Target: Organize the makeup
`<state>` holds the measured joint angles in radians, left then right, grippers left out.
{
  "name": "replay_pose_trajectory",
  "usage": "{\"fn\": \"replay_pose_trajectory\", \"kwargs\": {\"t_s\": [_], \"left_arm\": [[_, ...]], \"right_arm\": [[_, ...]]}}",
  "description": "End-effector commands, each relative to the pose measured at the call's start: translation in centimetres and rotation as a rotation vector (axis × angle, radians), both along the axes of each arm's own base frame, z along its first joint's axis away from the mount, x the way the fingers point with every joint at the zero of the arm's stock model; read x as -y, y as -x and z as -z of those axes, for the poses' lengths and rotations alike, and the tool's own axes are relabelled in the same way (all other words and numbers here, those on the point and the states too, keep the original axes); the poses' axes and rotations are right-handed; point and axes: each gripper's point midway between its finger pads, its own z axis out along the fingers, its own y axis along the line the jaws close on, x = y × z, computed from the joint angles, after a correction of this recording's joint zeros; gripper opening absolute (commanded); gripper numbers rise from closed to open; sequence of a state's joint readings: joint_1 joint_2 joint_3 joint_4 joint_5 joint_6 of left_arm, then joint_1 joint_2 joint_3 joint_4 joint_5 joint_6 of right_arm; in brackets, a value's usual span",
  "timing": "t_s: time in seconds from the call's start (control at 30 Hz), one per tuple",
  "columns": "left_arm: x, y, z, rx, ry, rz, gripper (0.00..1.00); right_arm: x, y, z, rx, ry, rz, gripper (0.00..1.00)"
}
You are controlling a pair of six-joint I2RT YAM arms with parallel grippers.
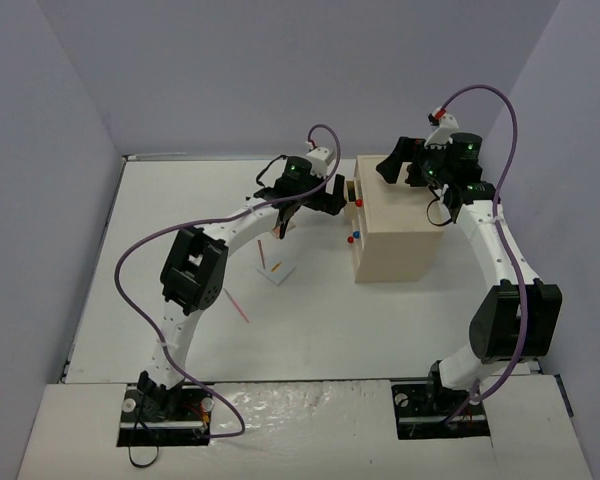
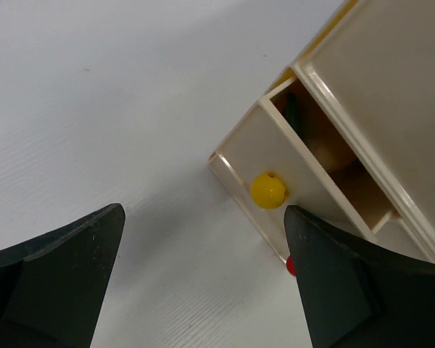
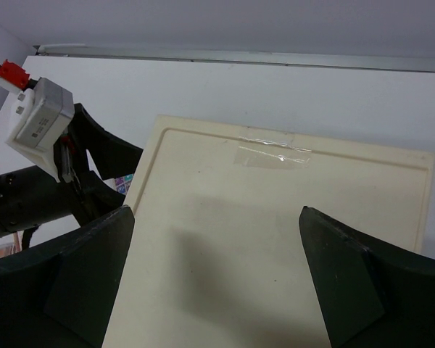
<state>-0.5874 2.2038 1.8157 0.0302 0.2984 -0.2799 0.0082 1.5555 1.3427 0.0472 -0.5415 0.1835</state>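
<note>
Hovering spread left hand (image 2: 203, 212) by round yellow knob (image 2: 268, 190), smooth beige wooden box (image 3: 275, 152) under spread right hand (image 3: 217, 212)

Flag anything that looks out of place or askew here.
The yellow-knob drawer of the drawer box stands pulled partly open. A pink pencil and a white card lie loose on the table left of the box, the pencil at a slant.

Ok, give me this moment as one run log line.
left fingers: open, at yellow-knob drawer, ajar | right fingers: open, above drawer box | pink pencil, white card: not stowed
</note>
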Motion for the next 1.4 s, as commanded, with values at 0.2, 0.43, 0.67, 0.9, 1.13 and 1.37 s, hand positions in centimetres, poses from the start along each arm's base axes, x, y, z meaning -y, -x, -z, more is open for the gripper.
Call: {"fn": "replay_pose_trajectory", "kwargs": {"t_s": [0.2, 0.43, 0.67, 0.9, 1.13, 1.37], "left_arm": [[4.1, -0.8, -7.3, 0.137, 0.146, 0.024, 0.90], [2.5, -0.6, -10.2, 0.176, 0.161, -0.027, 0.91], [-1.8, 1.1, -11.0, 0.147, 0.153, -0.090, 0.91], [-1.9, 6.4, -10.4, -0.031, 0.272, -0.003, 0.89], [0.3, 10.7, -8.5, -0.240, 0.434, 0.063, 0.79], [2.9, 12.4, -7.7, -0.334, 0.532, 0.077, 0.72]], "right_arm": [[-0.2, 1.4, 5.2, -0.183, -0.011, 0.016, 0.95], [0.9, 0.7, 4.3, -0.146, 0.036, 0.057, 0.95], [2.4, 0.1, 2.3, -0.097, 0.107, 0.100, 0.96], [3.2, 0.1, 0.6, -0.042, 0.164, 0.113, 0.96], [3.7, 0.6, -1.1, 0.003, 0.197, 0.124, 0.96], [4.0, 1.6, -2.9, 0.058, 0.241, 0.151, 0.96]]}}
